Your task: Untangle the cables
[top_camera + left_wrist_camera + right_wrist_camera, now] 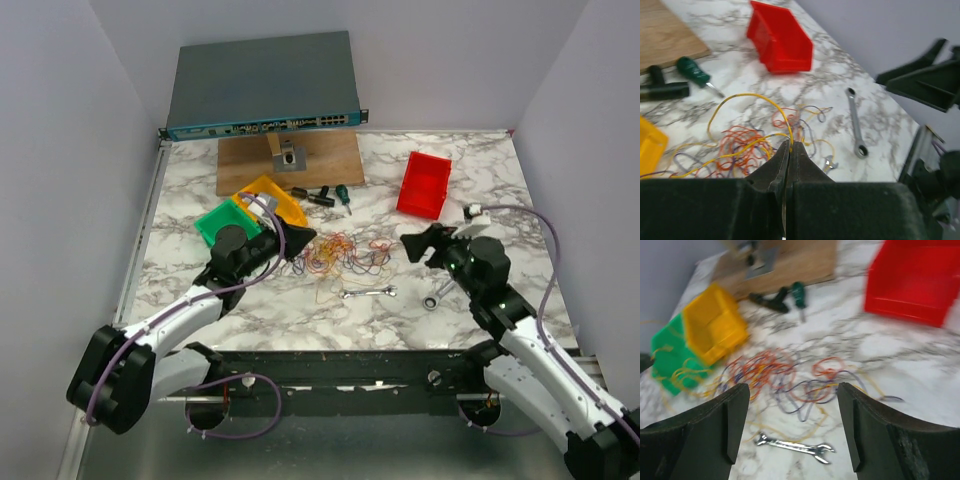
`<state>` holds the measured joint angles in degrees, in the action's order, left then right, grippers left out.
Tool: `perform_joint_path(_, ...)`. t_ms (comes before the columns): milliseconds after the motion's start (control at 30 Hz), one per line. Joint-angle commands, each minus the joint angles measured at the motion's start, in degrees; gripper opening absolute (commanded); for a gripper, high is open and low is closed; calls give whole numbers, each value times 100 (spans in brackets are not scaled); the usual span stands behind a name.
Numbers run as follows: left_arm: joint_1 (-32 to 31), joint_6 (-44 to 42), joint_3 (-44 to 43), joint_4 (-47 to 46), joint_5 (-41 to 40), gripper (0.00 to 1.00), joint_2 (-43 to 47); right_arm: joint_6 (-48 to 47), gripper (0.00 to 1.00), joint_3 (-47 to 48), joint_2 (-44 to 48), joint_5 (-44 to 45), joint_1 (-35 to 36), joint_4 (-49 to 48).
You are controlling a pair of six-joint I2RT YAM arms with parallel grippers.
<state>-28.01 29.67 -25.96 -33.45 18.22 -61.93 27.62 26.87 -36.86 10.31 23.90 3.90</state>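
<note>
The cables (345,255) lie as a loose tangle of orange, yellow, red and dark strands on the marble table between the two arms. My left gripper (305,238) is at the tangle's left edge, shut (791,145) on a yellow cable (750,96) that arches up from the pile (742,147). My right gripper (415,245) hovers at the right edge of the tangle. In the right wrist view it stands open (792,392) with nothing between its fingers, the cables (785,375) on the table beyond them.
A red bin (424,184) stands at the back right, yellow (272,200) and green (225,222) bins at the left. Screwdrivers (330,195) lie by a wooden board (290,160). An open-ended wrench (370,293) and a ring wrench (432,297) lie near the tangle.
</note>
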Motion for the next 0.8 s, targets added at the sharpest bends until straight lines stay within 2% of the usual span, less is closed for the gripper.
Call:
perform_joint_path(0,-111,28,-31,-1391,1961,0,-267,-778,76,5,-621,-3657,-2,-1640)
perform_joint_path(67,-184,55,-66,-1605,2285,0,-342,-741,74,95,-1034,-4392,20,-1956)
perform_joint_path(133,-231,117,-73,-1820,2512,0,-400,-803,72,230,-1392,-4700,126,-2050)
perform_joint_path(500,-249,438,-68,-2479,3072,0,-633,-1142,72,354,-2235,-4962,746,-2541)
perform_joint_path(633,-249,469,-115,-2482,3107,0,-700,-1219,63,522,-2563,-4847,980,-2587)
perform_joint_path(767,-248,478,-113,-2463,3106,0,-715,-1197,42,611,-2847,-4590,1164,-2713)
